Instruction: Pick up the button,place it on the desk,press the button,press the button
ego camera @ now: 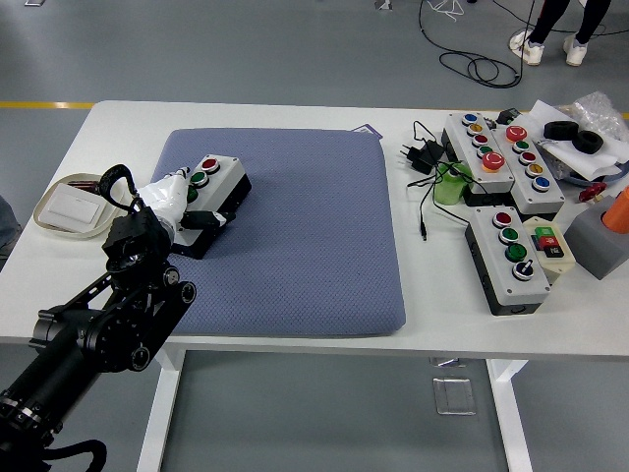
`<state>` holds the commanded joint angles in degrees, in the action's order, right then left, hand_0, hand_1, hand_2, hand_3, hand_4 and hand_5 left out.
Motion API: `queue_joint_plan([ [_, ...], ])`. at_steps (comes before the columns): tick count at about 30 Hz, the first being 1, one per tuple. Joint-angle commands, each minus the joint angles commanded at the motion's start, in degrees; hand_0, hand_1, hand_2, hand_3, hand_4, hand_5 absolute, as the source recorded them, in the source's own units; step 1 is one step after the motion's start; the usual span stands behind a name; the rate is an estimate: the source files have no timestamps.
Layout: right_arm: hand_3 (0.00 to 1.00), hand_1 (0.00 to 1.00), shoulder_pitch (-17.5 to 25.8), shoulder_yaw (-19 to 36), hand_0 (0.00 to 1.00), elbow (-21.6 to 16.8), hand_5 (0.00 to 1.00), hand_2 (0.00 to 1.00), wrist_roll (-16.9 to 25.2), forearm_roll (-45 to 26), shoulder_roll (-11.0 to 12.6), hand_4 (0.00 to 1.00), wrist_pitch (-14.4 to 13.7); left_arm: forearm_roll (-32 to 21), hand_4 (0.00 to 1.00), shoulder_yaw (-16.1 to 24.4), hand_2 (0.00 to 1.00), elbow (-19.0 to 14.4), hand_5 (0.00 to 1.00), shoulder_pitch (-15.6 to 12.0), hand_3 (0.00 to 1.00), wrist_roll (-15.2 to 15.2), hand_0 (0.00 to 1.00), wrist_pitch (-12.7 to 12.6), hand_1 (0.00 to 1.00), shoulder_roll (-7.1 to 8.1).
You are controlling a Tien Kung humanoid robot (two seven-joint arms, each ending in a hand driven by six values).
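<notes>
One hand works, your left hand [169,200], fingers spread at the button box [208,191] on the pad [295,236] near the table's [295,116] left edge, seemingly pressing a button.

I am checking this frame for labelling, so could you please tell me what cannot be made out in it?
Head view only:
- Near end of the white three-button control box on the blue-grey cushion: covered by the robot's left hand.
- Whether a finger actually touches a button: hidden by the hand itself.
- Orange object: cut off by the right edge.
- Person: only legs show, cut by the top edge.
</notes>
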<state>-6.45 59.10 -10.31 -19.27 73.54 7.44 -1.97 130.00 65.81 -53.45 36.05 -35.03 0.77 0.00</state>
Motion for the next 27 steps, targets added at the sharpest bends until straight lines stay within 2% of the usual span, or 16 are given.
queue_joint_plan([
  [5,0.583,0.640,0.1,0.1,0.644,0.0,0.240,0.672,0.0,0.1,0.0,0.387,0.0,0.0,0.998,0.1,0.961,1.1,0.687,0.3,0.998,-0.1,0.523,0.9,0.713,0.00],
  [6,0.583,0.638,0.1,0.1,0.644,0.0,0.241,0.671,0.0,0.1,0.0,0.386,-0.1,0.0,0.998,0.0,0.886,1.2,0.680,0.4,0.998,-0.1,0.455,1.1,0.630,0.00],
  [11,0.583,0.638,0.1,-0.1,0.644,0.0,0.241,0.671,0.0,0.0,0.0,0.386,-0.1,0.0,0.998,-0.2,0.886,2.1,0.680,0.7,0.998,-0.1,0.455,1.8,0.630,0.00],
  [12,0.584,0.639,0.0,-0.1,0.644,0.0,0.237,0.670,0.0,0.0,0.0,0.388,-0.1,0.0,0.994,-0.2,0.616,2.2,0.669,0.8,0.998,-0.1,0.309,1.9,0.474,0.00],
  [17,0.584,0.639,0.0,-0.1,0.644,0.0,0.237,0.670,0.0,-0.2,0.0,0.388,-0.1,0.0,0.994,-1.1,0.616,2.2,0.669,0.9,0.998,0.0,0.309,2.0,0.474,0.00],
  [18,0.584,0.637,0.0,-0.1,0.644,0.0,0.239,0.670,0.0,-0.2,0.0,0.387,-0.1,0.0,0.911,-1.2,0.398,2.2,0.560,0.9,0.970,0.1,0.199,2.1,0.340,0.00],
  [23,0.584,0.637,0.0,-0.2,0.644,0.0,0.239,0.670,0.0,-0.3,0.0,0.387,-0.1,0.0,0.911,-1.5,0.398,2.3,0.560,0.9,0.970,0.9,0.199,2.3,0.340,0.00],
  [24,0.584,0.638,0.0,-0.2,0.644,0.0,0.238,0.670,0.0,-0.3,0.0,0.387,-0.1,0.0,0.884,-1.5,0.286,2.3,0.536,1.0,0.834,1.0,0.176,2.3,0.285,0.00],
  [27,0.584,0.638,0.0,-0.1,0.644,0.0,0.238,0.670,0.0,-0.2,0.0,0.387,-0.1,0.0,0.884,-1.5,0.286,2.3,0.536,1.0,0.834,1.2,0.176,2.2,0.285,0.00],
])
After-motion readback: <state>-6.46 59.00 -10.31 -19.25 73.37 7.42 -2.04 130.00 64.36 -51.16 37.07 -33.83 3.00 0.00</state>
